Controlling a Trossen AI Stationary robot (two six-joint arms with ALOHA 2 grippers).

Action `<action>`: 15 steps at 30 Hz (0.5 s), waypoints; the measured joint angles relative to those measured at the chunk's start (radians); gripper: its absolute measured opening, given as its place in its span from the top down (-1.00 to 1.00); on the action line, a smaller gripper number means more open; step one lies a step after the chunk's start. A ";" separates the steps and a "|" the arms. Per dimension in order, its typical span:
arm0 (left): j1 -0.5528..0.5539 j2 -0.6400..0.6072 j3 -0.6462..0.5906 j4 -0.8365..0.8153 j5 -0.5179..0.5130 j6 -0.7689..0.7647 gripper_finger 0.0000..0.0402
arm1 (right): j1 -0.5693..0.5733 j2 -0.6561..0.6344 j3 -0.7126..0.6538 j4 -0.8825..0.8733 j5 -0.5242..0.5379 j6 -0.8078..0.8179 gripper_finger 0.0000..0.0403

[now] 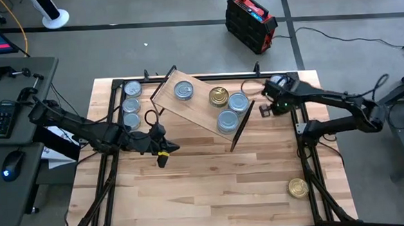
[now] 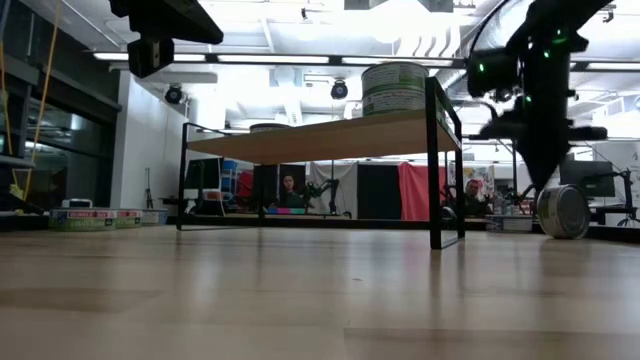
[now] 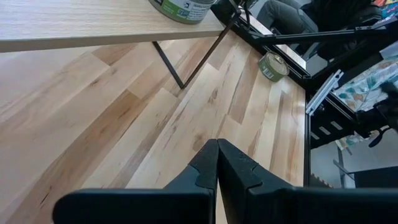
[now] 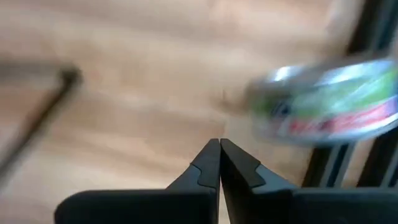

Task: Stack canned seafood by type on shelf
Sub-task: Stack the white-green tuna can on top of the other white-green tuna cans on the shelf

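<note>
From above you've got the shelf (image 1: 200, 107) sitting crooked at the far middle of the bench (image 1: 206, 189), carrying three silver-top cans (image 1: 183, 91) and one gold one (image 1: 219, 96). Three more silver tins (image 1: 130, 105) line the far-left edge, and a lone gold tin (image 1: 298, 187) sits near right. Left gripper (image 1: 164, 154) hovers near the shelf's left end, jaws closed on nothing. Right gripper (image 1: 265, 109) is at the shelf's right end. Its wrist view shows the jaws shut and empty, with a blurry can (image 4: 326, 106) just beyond.
</note>
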 joint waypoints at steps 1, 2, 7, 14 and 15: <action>0.000 0.000 0.000 0.000 0.000 0.000 1.00 | -0.017 -0.008 0.017 0.002 0.025 0.002 1.00; 0.000 0.000 0.000 0.000 -0.001 0.000 1.00 | -0.037 -0.014 0.033 -0.002 0.050 0.003 1.00; 0.000 0.000 0.000 0.000 -0.002 0.000 1.00 | -0.160 -0.010 0.079 -0.001 0.158 -0.005 1.00; 0.000 0.000 0.000 0.000 -0.002 0.000 1.00 | -0.317 0.013 0.024 0.090 0.164 0.018 1.00; 0.000 0.000 0.000 0.000 -0.002 0.000 1.00 | -0.331 0.014 0.013 0.116 0.155 0.018 1.00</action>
